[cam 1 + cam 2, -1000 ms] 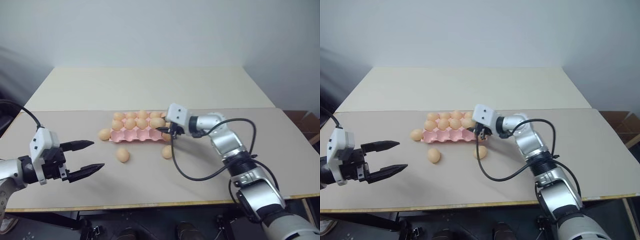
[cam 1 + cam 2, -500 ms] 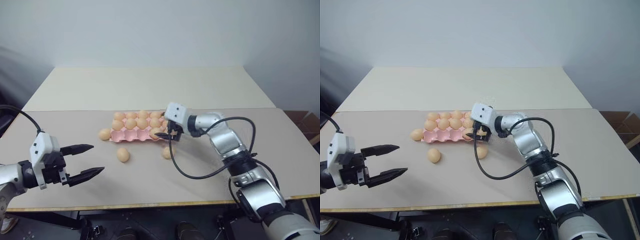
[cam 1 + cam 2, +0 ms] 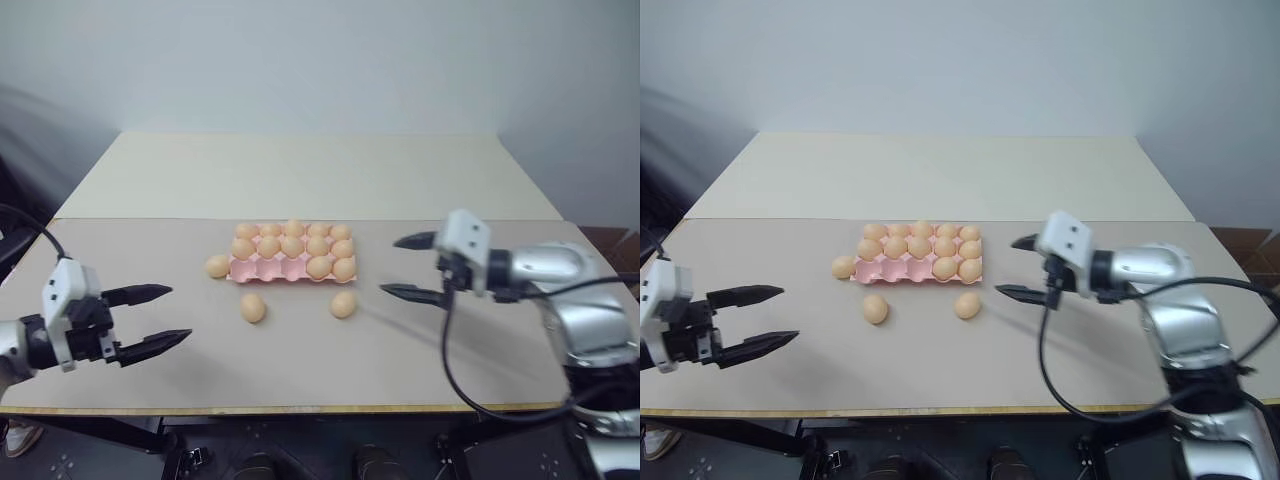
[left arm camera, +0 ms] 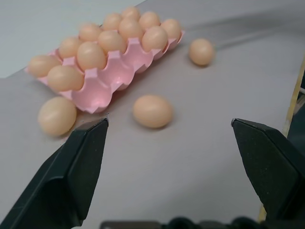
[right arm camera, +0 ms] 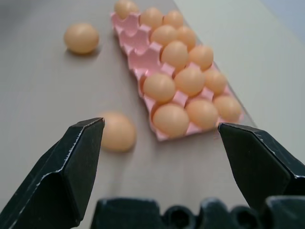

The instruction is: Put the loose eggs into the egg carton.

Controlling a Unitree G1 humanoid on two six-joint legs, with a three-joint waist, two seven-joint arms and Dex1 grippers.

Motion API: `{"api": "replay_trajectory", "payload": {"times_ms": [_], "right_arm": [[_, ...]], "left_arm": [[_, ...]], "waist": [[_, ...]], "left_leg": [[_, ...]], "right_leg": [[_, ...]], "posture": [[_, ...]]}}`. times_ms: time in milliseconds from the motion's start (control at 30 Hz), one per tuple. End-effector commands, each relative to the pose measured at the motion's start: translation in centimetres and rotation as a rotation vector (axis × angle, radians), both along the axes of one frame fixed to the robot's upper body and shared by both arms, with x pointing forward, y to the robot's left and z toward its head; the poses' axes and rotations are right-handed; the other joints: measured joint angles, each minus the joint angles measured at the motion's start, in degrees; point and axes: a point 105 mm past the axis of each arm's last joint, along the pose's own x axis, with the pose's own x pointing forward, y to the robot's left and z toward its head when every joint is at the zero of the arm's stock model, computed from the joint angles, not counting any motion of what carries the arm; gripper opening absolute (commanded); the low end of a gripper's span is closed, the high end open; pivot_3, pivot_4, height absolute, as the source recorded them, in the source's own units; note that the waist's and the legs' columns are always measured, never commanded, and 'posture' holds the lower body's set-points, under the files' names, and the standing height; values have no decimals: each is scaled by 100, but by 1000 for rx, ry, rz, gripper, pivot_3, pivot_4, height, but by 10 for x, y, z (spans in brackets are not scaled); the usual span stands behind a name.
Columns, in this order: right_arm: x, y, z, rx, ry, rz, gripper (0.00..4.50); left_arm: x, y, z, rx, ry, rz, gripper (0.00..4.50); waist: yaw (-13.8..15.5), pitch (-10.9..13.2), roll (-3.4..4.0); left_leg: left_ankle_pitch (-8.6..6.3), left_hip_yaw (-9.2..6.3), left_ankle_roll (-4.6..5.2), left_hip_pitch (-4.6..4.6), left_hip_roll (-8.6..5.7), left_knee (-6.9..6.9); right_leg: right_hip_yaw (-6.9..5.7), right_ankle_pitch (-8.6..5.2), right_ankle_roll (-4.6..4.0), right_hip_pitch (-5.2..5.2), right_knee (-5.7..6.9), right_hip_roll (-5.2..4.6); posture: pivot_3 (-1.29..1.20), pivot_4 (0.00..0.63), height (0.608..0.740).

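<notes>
Since a second ago the right claw (image 3: 400, 267) has let go at the carton's (image 3: 262, 271) right end and drawn back to the right, jaws now spread wide and holding nothing; one more egg sits in the near row. From the left eye view, the carton lies mid-table with its near-left cups bare, and three loose eggs lie on the table: one touching the carton's left end (image 3: 217, 266), two just in front of it (image 3: 252, 307) (image 3: 343, 304). Likely the claw has backed off to line up on the next egg, the near right one, which lies near its lower finger. The left claw (image 3: 158, 317) hangs wide apart and empty, well to the left of the eggs, probably waiting its turn.

From the left wrist view, a loose egg (image 4: 152, 110) lies ahead between the fingers, near the carton's (image 4: 119, 71) edge.

From the right wrist view, the near egg (image 5: 116, 131) lies just beside the left finger (image 5: 62, 174), carton (image 5: 138, 45) beyond
</notes>
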Motion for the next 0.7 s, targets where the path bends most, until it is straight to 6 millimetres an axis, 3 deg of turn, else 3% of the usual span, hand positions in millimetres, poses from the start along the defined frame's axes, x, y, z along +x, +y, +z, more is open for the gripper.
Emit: {"api": "replay_trajectory", "payload": {"times_ms": [33, 167, 367, 600, 700], "right_arm": [[-29, -7, 18, 4, -52, 149, 4444], [-40, -20, 9, -14, -22, 180, 4444], [-37, -19, 8, 1, -35, 157, 4444], [-29, 21, -19, -16, -27, 190, 4444], [-14, 48, -37, -52, -68, 162, 4444]], "left_arm": [[-3, 7, 11, 39, -42, -11, 4500], [-3, 9, 11, 39, -42, -13, 4500], [-5, 6, 9, 30, -40, -12, 4500], [0, -3, 9, 15, -48, -27, 4500], [0, -9, 9, 2, -51, -40, 4500]], "waist": [[-14, 0, 0], [-19, 0, -1], [-10, 0, -1], [-13, 0, -1], [-19, 0, -1]], "left_leg": [[0, 2, 0, 5, 1, 0], [0, 2, 0, 9, 4, 0], [0, 2, 0, 7, 4, 0], [0, 2, 0, 8, 7, 0], [0, 2, 0, 5, 6, 0]], "right_leg": [[3, 0, 0, 3, 2, 1], [5, 0, -1, 6, 2, 6], [6, 0, -1, 2, 3, 7], [7, 0, -1, 1, 6, 10], [9, 0, -1, -2, 7, 10]], "posture": [[0, 150, 740], [0, 150, 740], [0, 150, 740], [0, 150, 740], [0, 150, 740]]}}
